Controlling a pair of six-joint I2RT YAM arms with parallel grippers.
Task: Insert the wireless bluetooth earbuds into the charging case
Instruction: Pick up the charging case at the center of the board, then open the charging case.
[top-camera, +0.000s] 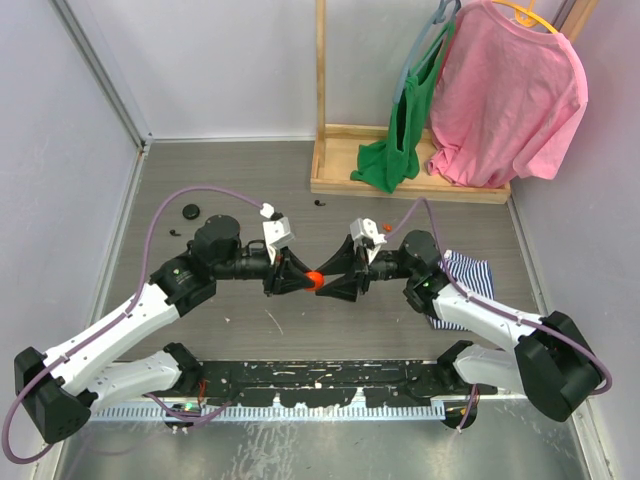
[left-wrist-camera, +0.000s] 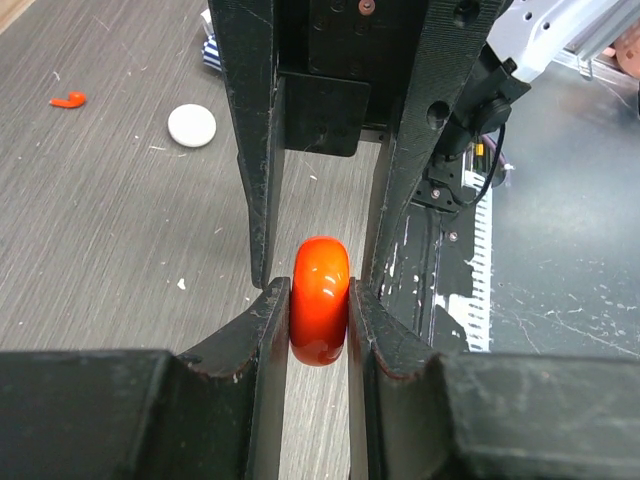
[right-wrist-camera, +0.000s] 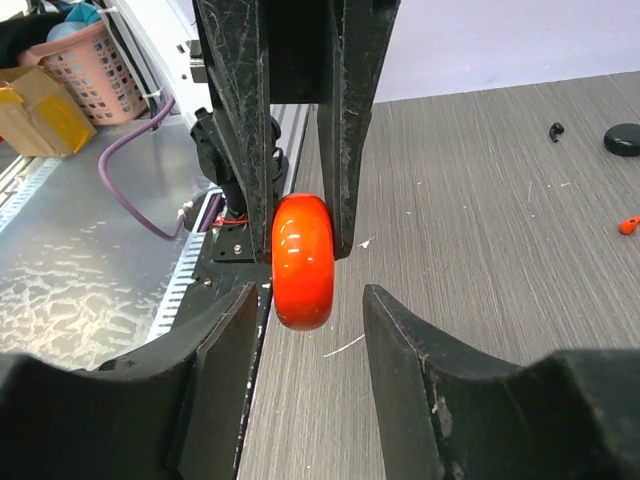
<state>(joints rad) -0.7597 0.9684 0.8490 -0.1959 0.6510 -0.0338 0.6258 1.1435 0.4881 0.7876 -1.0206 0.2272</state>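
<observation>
Right now my left claw (left-wrist-camera: 318, 305) is clenched on the red charging case (left-wrist-camera: 320, 295), pads flat on its 2 broad faces, holding it edge-on above the worktop (left-wrist-camera: 110, 240). My right claw (right-wrist-camera: 312, 298) stands released around that case, with a gap showing on both sides.

I judge the case hard, light and glossy, so likely to slip. The flat faces are the safe hold, not the rounded rim. From this edge view I cannot make out its seam or hinge, nor whether it is open.

Farther off, well apart from the case, a red earbud (left-wrist-camera: 68, 99) lies on the worktop near a white disc (left-wrist-camera: 191, 125). A black earbud (right-wrist-camera: 556, 130) lies near a black disc (right-wrist-camera: 622, 138). Both earbuds look tiny and probably easy to flick away.
</observation>
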